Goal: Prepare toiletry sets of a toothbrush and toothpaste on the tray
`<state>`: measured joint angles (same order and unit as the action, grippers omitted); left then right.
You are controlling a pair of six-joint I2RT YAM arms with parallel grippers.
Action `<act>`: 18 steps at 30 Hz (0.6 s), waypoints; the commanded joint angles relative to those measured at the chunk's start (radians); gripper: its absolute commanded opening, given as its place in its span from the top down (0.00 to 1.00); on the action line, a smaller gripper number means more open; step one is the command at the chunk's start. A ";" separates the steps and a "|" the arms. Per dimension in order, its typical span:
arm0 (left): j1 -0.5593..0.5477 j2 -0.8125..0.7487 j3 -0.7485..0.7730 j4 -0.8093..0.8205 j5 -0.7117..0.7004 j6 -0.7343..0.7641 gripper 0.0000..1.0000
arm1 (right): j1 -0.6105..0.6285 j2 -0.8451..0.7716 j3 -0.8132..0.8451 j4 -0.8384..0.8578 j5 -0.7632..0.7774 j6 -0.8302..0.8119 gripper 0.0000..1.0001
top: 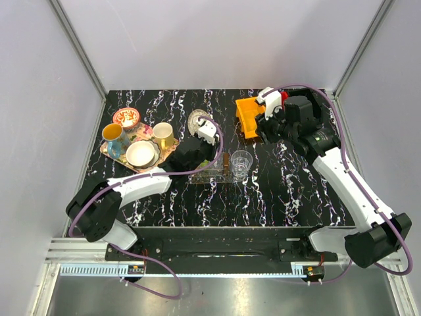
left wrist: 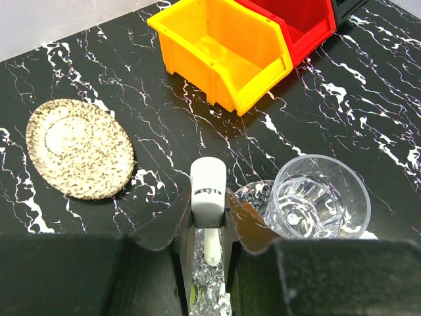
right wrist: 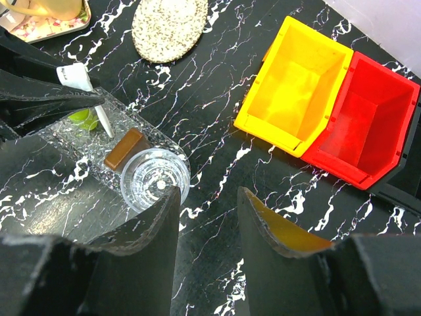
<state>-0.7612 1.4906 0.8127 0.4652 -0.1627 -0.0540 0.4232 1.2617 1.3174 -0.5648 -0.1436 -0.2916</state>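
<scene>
Matt black fingers on the left pincer point(left wrist: 209, 220), and pinched between them the toothbrush point(left wrist: 208, 191): smooth white plastic with a soft sheen. Under the pincer the tray point(left wrist: 214, 296) glitters, clear with a rough pattern. Just beside it, a cup point(left wrist: 321, 197) of smooth clear glass or plastic. Ahead, the yellow bin point(left wrist: 223, 49) and red bin point(left wrist: 299, 20) in glossy plastic, and a speckled dish point(left wrist: 79, 148), matt. The table point(left wrist: 342, 99): polished black, white veining, marble-look.

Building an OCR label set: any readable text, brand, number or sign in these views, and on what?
None legible.
Dark marks on the toothbrush head: too blurred to read.
Small yellow tags low in the top view: too small to read.
</scene>
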 commanded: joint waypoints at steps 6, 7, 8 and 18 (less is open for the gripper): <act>-0.006 0.013 -0.001 0.067 -0.015 -0.004 1.00 | -0.008 -0.008 -0.006 0.037 -0.008 0.005 0.54; -0.006 0.011 -0.003 0.069 -0.015 -0.006 1.00 | -0.006 -0.010 -0.006 0.040 -0.010 0.003 0.55; -0.006 0.013 -0.001 0.069 -0.015 -0.009 1.00 | -0.008 -0.010 -0.006 0.040 -0.010 0.003 0.55; -0.006 0.014 -0.006 0.084 -0.020 -0.017 1.00 | -0.008 -0.002 -0.006 0.040 -0.014 0.005 0.54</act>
<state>-0.7612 1.5028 0.8089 0.4698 -0.1627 -0.0582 0.4232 1.2617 1.3140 -0.5648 -0.1436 -0.2916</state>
